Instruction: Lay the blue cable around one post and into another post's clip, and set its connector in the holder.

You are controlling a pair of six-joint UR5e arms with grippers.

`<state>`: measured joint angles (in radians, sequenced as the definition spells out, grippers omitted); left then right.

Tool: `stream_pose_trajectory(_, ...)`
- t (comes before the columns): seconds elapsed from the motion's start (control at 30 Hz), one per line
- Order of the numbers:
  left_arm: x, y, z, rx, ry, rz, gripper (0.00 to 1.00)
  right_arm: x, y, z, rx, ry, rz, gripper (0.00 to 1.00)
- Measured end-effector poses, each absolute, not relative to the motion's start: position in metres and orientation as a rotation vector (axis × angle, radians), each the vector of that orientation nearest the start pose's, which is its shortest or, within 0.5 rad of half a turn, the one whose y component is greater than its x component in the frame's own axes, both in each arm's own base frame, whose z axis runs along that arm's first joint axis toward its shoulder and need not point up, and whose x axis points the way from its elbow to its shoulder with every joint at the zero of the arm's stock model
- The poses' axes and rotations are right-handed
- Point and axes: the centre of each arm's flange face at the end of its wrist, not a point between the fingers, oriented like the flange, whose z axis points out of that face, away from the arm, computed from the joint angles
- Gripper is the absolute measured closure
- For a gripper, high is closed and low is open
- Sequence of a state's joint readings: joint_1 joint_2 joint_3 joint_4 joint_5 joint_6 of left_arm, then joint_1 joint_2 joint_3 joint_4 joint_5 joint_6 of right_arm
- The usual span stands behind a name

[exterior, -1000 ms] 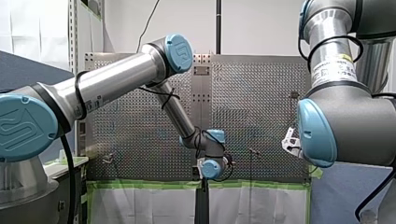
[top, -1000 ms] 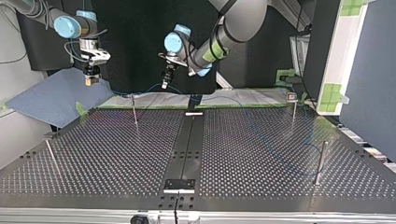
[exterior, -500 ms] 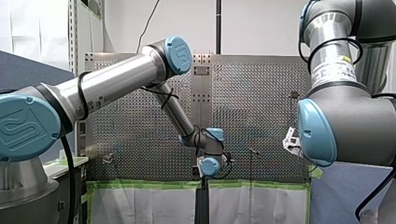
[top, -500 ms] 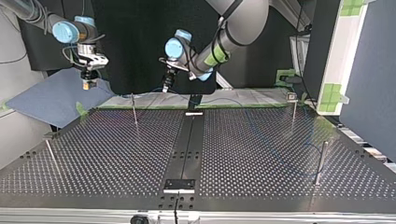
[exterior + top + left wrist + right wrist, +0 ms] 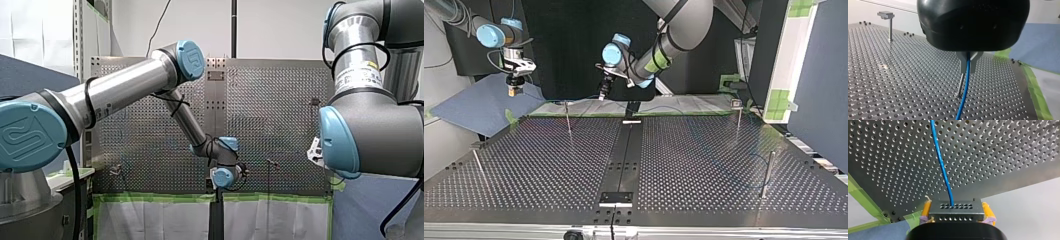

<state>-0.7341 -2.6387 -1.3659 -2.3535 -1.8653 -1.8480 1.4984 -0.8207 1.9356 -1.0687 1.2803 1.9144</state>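
In the left wrist view my left gripper [image 5: 967, 69] is shut on the thin blue cable [image 5: 963, 95], which runs on ahead of the fingers past a slim post [image 5: 960, 86] on the perforated table [image 5: 898, 82]. In the right wrist view my right gripper [image 5: 956, 207] has its yellow pads [image 5: 926, 209] shut on the cable's dark grey connector [image 5: 955, 210], from which the blue cable [image 5: 941, 165] leads out over the table. Both grippers hang above the top view's far table edge: my left gripper [image 5: 602, 94] near the middle and my right gripper [image 5: 514, 90] at the left.
Posts stand on the table [image 5: 684, 165] in the top view: a far-left post [image 5: 568, 117], a far-right clip post [image 5: 738, 116], a near-right post [image 5: 766, 174] and a near-left post [image 5: 479, 167]. A small bracket [image 5: 615, 198] sits on the black centre strip. Blue cloth [image 5: 479, 105] lies beyond the far-left corner.
In the top view my right gripper has drifted left with the connector. My left gripper has shifted slightly right and lower, still on the cable.
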Motion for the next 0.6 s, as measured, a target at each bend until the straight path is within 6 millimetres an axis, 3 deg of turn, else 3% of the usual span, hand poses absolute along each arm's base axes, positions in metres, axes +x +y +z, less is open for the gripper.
stream_pose_trajectory(0.17, 0.465, -0.558, -0.039, 0.154, 1.659, -0.548, 1.0, 0.121, -0.563, 0.016, 1.244, -1.43, 1.583, 1.0)
stream_pose_trajectory(0.43, 0.474, -0.561, -0.068, 0.157, 1.696, -0.53, 1.0, 0.118, -0.563, 0.013, 1.247, -1.438, 1.567, 1.0)
stream_pose_trajectory(0.6, 0.479, -0.563, -0.073, 0.144, 1.689, -0.54, 1.0, 0.115, -0.561, 0.001, 1.254, -1.455, 1.543, 1.0)
